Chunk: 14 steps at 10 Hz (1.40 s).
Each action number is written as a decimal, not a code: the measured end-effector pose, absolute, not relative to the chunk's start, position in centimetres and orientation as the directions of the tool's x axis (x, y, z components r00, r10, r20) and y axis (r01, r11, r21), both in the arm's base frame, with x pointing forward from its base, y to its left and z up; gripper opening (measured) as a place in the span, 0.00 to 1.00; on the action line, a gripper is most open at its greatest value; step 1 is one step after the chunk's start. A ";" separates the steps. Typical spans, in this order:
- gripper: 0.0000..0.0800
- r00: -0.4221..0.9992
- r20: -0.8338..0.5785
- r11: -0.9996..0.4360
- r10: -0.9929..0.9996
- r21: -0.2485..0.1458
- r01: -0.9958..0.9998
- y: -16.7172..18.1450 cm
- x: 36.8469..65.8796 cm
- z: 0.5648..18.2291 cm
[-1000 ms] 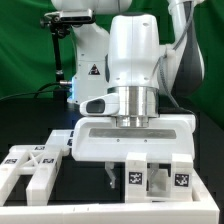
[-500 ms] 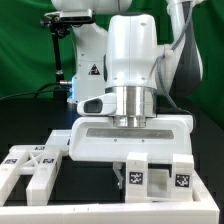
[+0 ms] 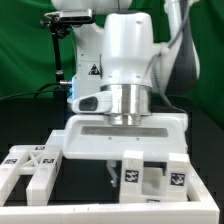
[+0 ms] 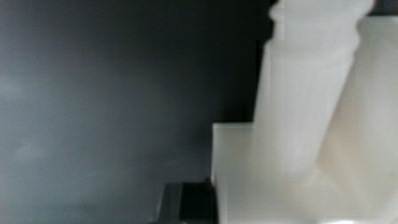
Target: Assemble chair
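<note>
In the exterior view my gripper (image 3: 110,171) hangs low over the table, at the left edge of a white chair piece (image 3: 152,176) that carries two square tags. Only thin dark fingertips show under the wide hand, and they are closed on the tagged piece. A second white chair piece (image 3: 30,166), a frame with crossed bars and tags, lies at the exterior view's left. The wrist view shows a white turned bar (image 4: 299,95) rising from a white block (image 4: 267,170), with one dark finger (image 4: 189,203) close beside the block.
The black table (image 3: 20,115) runs back to a green curtain (image 3: 25,40). A camera stand (image 3: 62,45) rises behind the arm. A white rail (image 3: 100,218) runs along the table's front edge.
The jaws have closed. The hand has tilted and shifted slightly to the exterior view's left, and the tagged piece has slid a little the same way.
</note>
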<state>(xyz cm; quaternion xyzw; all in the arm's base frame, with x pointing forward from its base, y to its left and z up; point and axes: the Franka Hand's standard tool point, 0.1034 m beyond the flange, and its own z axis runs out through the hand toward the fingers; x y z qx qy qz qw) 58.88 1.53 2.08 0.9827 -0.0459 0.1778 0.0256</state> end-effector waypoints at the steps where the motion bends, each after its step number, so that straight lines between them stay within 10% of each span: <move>1: 0.04 0.947 0.315 -0.996 -0.065 0.038 -0.081 -0.5 57.9 2.7; 7: 0.04 0.980 -0.194 -0.996 -0.036 -0.077 -0.052 -3.3 54.6 8.5; 14: 0.04 0.723 -0.690 -0.996 0.034 -0.087 -0.036 -2.3 53.3 7.5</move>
